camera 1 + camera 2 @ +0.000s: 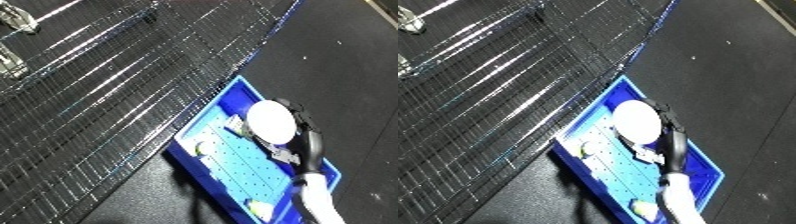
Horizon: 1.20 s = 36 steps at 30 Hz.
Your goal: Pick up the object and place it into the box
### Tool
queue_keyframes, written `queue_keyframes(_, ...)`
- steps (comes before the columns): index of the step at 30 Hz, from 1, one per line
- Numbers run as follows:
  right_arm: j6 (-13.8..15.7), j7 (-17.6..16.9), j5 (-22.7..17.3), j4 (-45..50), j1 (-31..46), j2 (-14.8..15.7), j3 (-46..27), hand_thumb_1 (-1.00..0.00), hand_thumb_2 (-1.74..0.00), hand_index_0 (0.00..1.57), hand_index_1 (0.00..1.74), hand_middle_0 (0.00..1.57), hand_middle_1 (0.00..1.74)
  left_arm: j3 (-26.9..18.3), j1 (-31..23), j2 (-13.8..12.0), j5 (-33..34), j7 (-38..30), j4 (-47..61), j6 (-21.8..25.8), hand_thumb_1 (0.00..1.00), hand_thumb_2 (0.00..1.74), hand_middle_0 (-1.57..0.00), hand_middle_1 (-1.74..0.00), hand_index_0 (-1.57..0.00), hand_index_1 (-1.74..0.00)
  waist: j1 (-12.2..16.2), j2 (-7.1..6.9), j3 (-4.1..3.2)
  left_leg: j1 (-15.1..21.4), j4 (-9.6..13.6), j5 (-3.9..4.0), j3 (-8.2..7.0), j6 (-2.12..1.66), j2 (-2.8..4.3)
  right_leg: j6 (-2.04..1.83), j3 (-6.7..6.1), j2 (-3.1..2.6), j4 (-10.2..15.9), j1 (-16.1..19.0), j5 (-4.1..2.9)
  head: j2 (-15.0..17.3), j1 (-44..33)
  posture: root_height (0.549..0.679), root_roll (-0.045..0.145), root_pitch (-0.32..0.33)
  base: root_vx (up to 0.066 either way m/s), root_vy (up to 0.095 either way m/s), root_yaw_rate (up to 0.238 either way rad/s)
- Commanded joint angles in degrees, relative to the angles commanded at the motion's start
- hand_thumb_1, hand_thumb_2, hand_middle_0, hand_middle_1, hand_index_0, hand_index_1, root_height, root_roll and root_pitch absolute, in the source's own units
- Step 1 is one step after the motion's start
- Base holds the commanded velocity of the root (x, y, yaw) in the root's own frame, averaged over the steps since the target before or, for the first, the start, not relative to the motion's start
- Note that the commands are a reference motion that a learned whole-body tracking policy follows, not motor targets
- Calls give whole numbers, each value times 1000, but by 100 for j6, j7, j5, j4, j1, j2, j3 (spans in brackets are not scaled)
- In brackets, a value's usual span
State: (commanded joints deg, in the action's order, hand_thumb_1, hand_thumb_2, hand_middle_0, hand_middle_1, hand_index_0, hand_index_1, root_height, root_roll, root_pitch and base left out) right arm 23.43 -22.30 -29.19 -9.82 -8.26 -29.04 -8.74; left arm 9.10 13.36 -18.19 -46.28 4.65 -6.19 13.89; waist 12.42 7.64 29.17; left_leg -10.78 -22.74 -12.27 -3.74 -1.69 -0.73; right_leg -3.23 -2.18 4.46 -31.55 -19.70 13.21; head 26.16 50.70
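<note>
Right hand, fingers curled round a white round object, sits over the blue bin at lower centre, dark floor open upper right.

Right hand curled, forearm reaching up-left.

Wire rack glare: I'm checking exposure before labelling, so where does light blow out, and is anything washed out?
Left eye view: bright streaks run along the wire rack; the white round object in the right hand is featureless white. Right eye view: same streaks; the blue bin stays evenly lit.
</note>
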Motion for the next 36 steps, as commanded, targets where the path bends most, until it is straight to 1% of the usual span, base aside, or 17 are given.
queue_keyframes(6, 79, -21, -217, -358, 9, -63, -122, -300, -522, 471, 522, 471, 522, 60, 67, 22, -16, -124, -74, 12, 1000, 1740, -1570, -1740, -1570, -1740, 103, 79, 4, 22, -37, -34, -57, -8, -10, -4, -46, 11, 1, -26, -16, -138, 232, 665, 91, 53, 7, 14, -91)
queue_keyframes(12, 176, 28, -423, -631, 41, -81, -164, 0, 0, 0, 0, 0, 0, 94, 43, 52, -85, -139, -133, -8, 1000, 1740, -1570, -1740, -1570, -1740, 141, 151, 8, 22, -50, -35, -70, -19, -30, 17, -61, -5, -26, -54, 0, -208, 322, 665, 94, 52, 19, 2, -35)
queue_keyframes(16, 183, 50, -477, -717, 56, -78, -153, 0, 0, 0, 0, 0, 0, 134, 53, 62, -77, -111, -201, -12, 1000, 1740, -1570, -1740, -1570, -1740, 158, 173, 6, 27, -44, -19, -58, -27, -30, 32, -60, -17, -60, -70, 19, -271, 346, 664, 96, 51, 26, -13, 7)
queue_keyframes(18, 165, 84, -504, -745, 55, -89, -153, 0, 0, 0, 0, 0, 0, 149, 59, 68, -79, -109, -223, -13, 1000, 1740, -1570, -1740, -1570, -1740, 164, 184, 2, 26, -33, -4, -50, -33, -29, 42, -56, -24, -69, -81, 28, -243, 327, 664, 98, 52, 35, -2, -7)
queue_keyframes(23, 89, 334, -498, -729, 114, -87, -122, 0, 0, 0, 0, 0, 0, 157, 33, 72, -141, -110, -248, -55, 1000, 1740, -1570, -1740, -1570, -1740, 153, 185, -2, 28, 0, 54, -16, -56, -7, 70, -33, -55, -98, -77, 55, -139, 199, 663, 98, 51, 36, -8, 16)
queue_keyframes(27, 79, 469, -384, -538, 155, -60, -29, 0, 0, 0, 0, 0, 0, 176, -1, 69, -159, -119, -282, -87, 1000, 1740, -1570, -1740, -1570, -1740, 103, 132, -6, 19, 28, 122, 42, -73, 22, 94, -4, -90, -124, -45, 81, -130, -48, 663, 97, 49, 23, -34, 87)
queue_keyframes(30, 84, 596, -277, -296, 160, -8, 43, 0, 0, 0, 0, 0, 0, 181, -22, 76, -151, -122, -312, -115, 1000, 1740, -1570, -1740, -1570, -1740, 46, 80, -18, 13, 55, 166, 96, -86, 43, 112, 31, -100, -152, -17, 109, -170, -363, 663, 95, 47, 9, -43, 146)
queue_keyframes(36, -1, 809, -4, 301, 31, 131, 285, 0, 0, 0, 0, 0, 0, 203, -40, 88, -100, -112, -325, -194, 1000, 1740, -1570, -1740, -1570, -1740, -135, -31, -52, 1, 152, 244, 229, -85, 54, 136, 94, -116, -147, 38, 137, -189, -892, 663, 94, 44, -6, -51, 196)
